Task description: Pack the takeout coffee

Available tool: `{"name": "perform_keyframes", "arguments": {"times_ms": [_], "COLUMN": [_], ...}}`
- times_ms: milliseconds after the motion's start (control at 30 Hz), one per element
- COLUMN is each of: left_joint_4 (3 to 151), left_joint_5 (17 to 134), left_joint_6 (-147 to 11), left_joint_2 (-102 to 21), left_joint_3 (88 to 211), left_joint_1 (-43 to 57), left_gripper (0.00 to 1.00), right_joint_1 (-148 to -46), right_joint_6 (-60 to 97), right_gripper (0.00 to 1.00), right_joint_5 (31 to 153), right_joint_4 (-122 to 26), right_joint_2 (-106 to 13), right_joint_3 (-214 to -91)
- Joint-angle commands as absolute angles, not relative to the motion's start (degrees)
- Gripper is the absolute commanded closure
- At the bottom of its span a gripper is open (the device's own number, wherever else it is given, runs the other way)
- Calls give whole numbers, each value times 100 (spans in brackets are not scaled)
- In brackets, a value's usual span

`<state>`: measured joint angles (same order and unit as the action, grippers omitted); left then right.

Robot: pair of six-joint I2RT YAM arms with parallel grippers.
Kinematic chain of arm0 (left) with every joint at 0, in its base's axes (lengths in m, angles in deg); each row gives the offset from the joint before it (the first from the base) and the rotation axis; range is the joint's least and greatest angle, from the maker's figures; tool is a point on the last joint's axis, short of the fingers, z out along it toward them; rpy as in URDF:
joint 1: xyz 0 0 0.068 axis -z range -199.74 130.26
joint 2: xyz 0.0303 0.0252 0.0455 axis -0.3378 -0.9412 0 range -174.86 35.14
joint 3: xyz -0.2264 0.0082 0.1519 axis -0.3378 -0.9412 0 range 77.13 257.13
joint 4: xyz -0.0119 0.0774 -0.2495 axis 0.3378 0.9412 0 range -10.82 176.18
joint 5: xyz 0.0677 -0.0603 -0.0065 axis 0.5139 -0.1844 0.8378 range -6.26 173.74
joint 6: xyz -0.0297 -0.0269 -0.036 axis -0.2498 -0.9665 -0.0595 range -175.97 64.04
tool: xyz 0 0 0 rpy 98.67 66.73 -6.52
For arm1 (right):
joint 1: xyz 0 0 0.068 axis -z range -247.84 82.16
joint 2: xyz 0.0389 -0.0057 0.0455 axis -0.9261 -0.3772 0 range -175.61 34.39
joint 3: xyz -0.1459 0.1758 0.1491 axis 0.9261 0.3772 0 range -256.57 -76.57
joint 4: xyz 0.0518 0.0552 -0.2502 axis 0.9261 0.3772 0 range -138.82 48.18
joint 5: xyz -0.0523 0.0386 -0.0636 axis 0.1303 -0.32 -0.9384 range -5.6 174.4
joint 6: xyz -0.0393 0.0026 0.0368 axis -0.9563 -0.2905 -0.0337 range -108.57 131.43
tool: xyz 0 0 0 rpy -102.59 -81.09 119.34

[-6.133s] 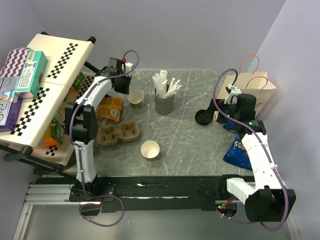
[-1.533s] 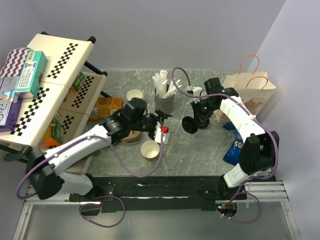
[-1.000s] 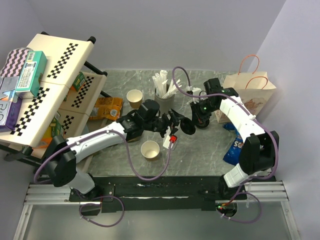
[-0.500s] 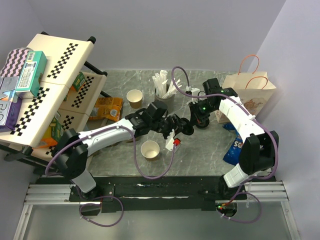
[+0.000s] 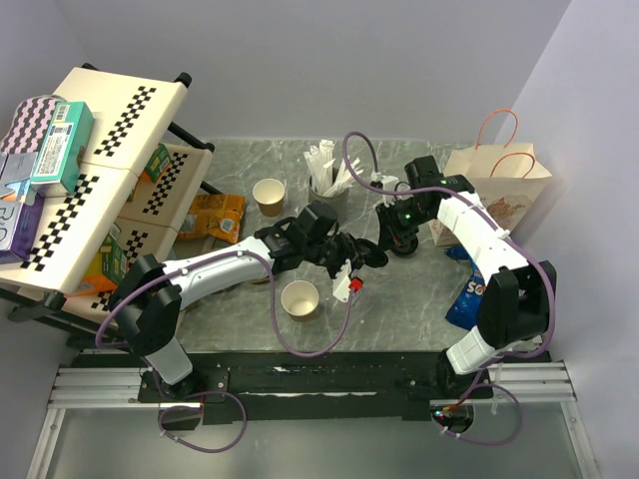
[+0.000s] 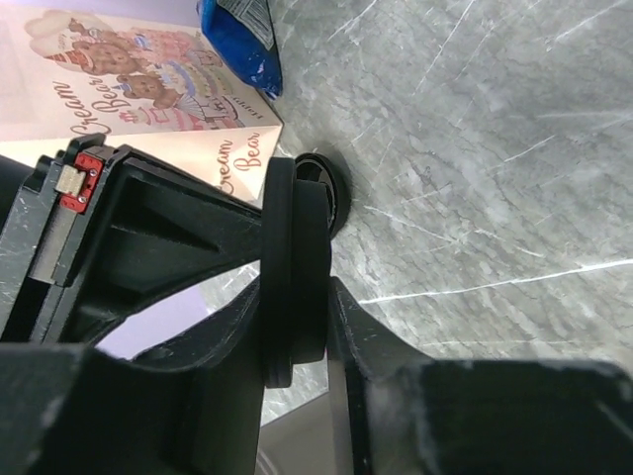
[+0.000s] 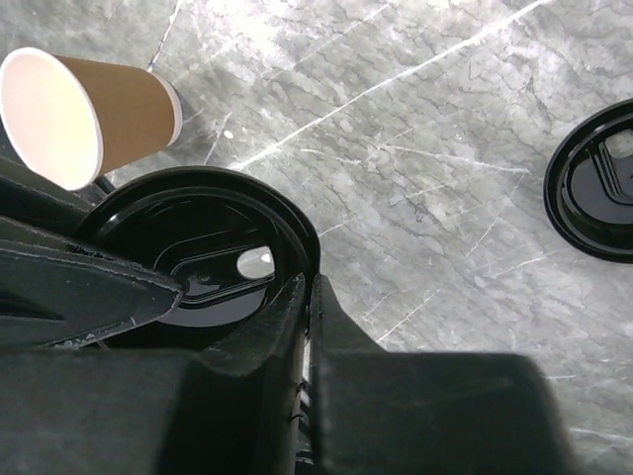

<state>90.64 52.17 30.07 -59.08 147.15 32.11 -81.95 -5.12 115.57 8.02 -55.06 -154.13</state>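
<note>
Surface: marble table [image 5: 399, 299]
Right gripper [image 7: 305, 297]: pinches black lid [image 7: 198, 257]
Left gripper [image 6: 297, 282]: narrow astride it, hold unclear
Risk: early release, lid drops

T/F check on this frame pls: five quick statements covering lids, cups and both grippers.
1. The right gripper pinches a black lid by its rim. True.
2. Both paper cups are lidded. False: the near cup and the far cup are both open.
3. A second lid lies flat on the table. True.
4. The grey cup of sticks is tipped over. False: the grey cup stands upright.
5. The left gripper has a finger on each side of the pinched lid. True.
</note>
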Motion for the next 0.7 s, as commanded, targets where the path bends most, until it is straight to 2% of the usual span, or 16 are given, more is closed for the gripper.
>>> {"name": "perform_keyframes", "arguments": {"times_ms": [0, 67, 167, 200, 233, 400, 533, 667], "left_joint_4": [8815, 8727, 8411, 8358, 8357, 8699, 9341, 9412], "left_joint_5": [5280, 5368, 5534, 5587, 5623, 5449, 4491, 3831], "left_joint_6": [2667, 2307, 1413, 1121, 831, -1962, -3932, -5189], "left_joint_2": [-5662, -5601, -5443, -5399, -5346, -4828, -4459, -3819], "left_joint_3": [14709, 14657, 14587, 14595, 14613, 14867, 15035, 14256], "left_joint_1": [3229, 3211, 3150, 3115, 3019, 2395, 1430, 1076], "left_gripper": [70, 71, 71, 71, 71, 71, 70, 69], "right_joint_1": [-8243, -8243, -8085, -8015, -7875, -7733, -7768, -7970], "right_joint_6": [-448, -543, -641, -658, -658, -641, -361, -175], "right_gripper": [74, 61, 29, 5, 0, 0, 0, 0], "right_joint_5": [11981, 12069, 12324, 12490, 12596, 12755, 12939, 13071], "right_joint_4": [883, 901, 892, 866, 735, 146, -460, -830], "right_joint_2": [-5579, -5579, -5474, -5378, -5324, -4833, -4455, -4313], "right_joint_3": [-15673, -15804, -16128, -16217, -16340, -16289, -15737, -15366]}}
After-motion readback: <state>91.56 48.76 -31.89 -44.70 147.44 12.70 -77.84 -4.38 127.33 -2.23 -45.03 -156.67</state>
